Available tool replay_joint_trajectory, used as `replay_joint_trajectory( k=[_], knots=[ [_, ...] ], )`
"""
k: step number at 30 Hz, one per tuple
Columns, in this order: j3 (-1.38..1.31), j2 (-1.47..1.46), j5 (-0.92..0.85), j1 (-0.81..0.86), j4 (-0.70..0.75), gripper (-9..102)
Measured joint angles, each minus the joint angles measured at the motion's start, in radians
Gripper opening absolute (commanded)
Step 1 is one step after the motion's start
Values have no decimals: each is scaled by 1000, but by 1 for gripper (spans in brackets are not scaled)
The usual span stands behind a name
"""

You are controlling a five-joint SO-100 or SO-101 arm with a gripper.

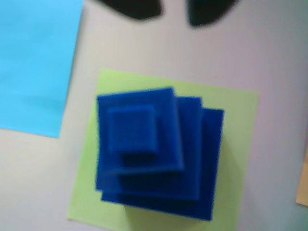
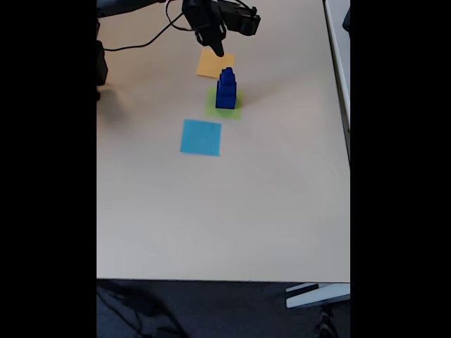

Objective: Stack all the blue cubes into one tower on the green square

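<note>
The bench [image 2: 211, 211] is a pale beige, matte sheet, bare over most of its near half in the fixed view, with a dark floor below its front edge and a black cable trailing across its far left corner. On it lies the green square [image 2: 225, 104], and the blue cubes [image 2: 225, 90] stand on that square as one tower, largest at the bottom, each layer skewed a little off the one beneath, as the wrist view shows [image 1: 154, 159]. The light blue square [image 2: 201, 136] lies in front of the green square, nearer the camera; the orange-yellow square [image 2: 213, 64] lies just behind it. The claw [image 2: 217, 48] hangs above the orange-yellow square, apart from the tower, its two dark tips spread and holding nothing [image 1: 174, 10].
</note>
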Motion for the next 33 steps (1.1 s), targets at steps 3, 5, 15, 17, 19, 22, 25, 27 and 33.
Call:
replay_joint_trajectory(
  k=[3, 5, 15, 17, 19, 22, 25, 27, 33],
  knots=[
    [32, 18, -5, 0, -9, 0],
    [64, 31, -9, -3, -25, 0],
    [222, 58, -41, -18, -129, 0],
    [227, 58, -48, -18, -135, 0],
    [227, 58, -52, -18, -137, 0],
    [229, 58, -58, -18, -137, 0],
    [235, 58, -64, -18, -137, 0],
    [247, 60, -64, -18, -137, 0],
    [290, 58, -74, -18, -163, 0]
  ],
)
